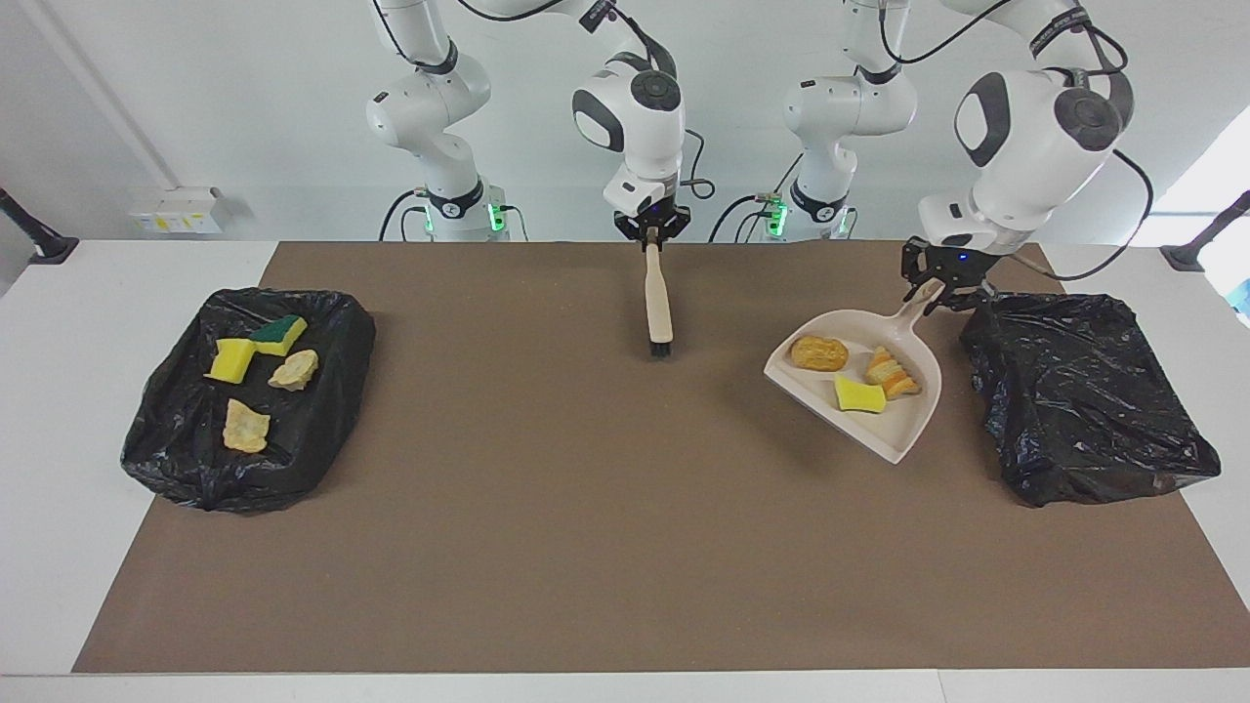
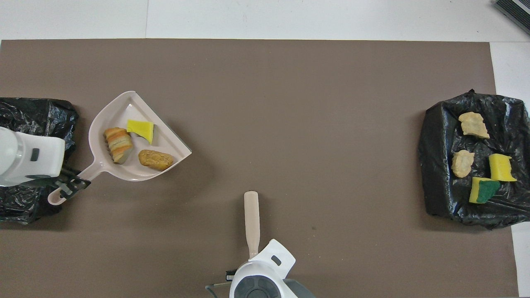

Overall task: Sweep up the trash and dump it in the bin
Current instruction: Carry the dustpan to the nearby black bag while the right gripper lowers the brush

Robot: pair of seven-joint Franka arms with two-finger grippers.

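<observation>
No legible text, label, brand, number or sign on any surface in either view
</observation>
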